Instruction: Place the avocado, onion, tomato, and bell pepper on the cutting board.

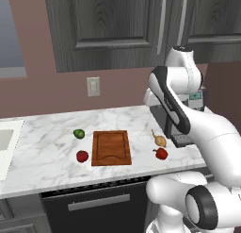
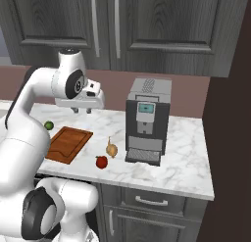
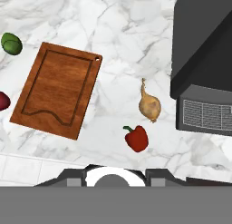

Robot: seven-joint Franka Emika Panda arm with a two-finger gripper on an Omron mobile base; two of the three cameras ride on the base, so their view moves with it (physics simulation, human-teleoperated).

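Hand view: looking straight down on marble counter (image 3: 113,41) from high up. Fingers visible at frame bottom, well apart, so open; nothing seen in grip. Cutting board (image 3: 56,89) lying bare, ahead and left of fingers, tilted in frame, groove round rim, small hole at one corner. Avocado (image 3: 11,43) beyond board's far left corner, just off it, not touching. Dark red item (image 3: 2,100), prob. tomato, cut by left frame edge, just beside board's left side. Bell pepper (image 3: 137,137) nearest to fingers, slightly right, green stem pointing left. Onion (image 3: 149,105) just past pepper, stalk pointing away, apart from pepper. Coffee machine (image 3: 206,64) to right, grille of drip tray near onion.

Left base view: gripper hidden behind arm's own links. Board (image 1: 111,147) mid-counter, avocado (image 1: 79,133) and tomato (image 1: 82,156) on its left, onion (image 1: 160,140) and pepper (image 1: 161,153) on its right, all on bare marble.

Right base view: hand (image 2: 81,108) raised well above counter, over gap between board (image 2: 67,144) and onion (image 2: 112,149); fingers apart.
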